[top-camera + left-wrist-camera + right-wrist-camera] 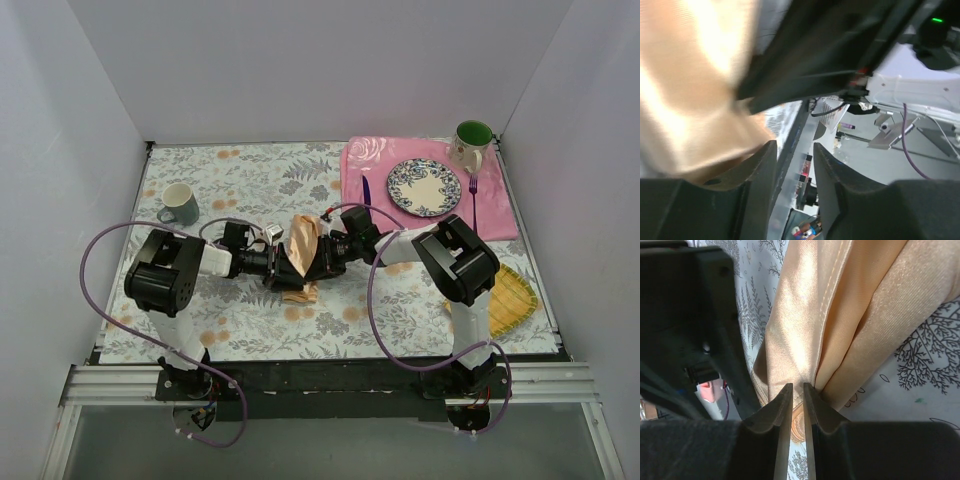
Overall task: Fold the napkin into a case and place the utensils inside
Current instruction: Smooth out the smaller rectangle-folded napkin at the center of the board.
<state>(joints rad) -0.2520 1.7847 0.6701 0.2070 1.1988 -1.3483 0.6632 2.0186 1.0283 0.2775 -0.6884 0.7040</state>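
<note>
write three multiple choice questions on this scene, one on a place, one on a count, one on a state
1. Relative to the plate, the fork lies: A) left B) on it C) right
2. How many mugs are in the top view? A) two B) one C) three
3. The right gripper is: A) open wide B) shut on the napkin C) shut on nothing
Answers: 1 C, it lies on the pink placemat right of the plate. 2 A, grey mug at left, green-lined mug at back right. 3 B, cloth is pinched between its fingers.
</note>
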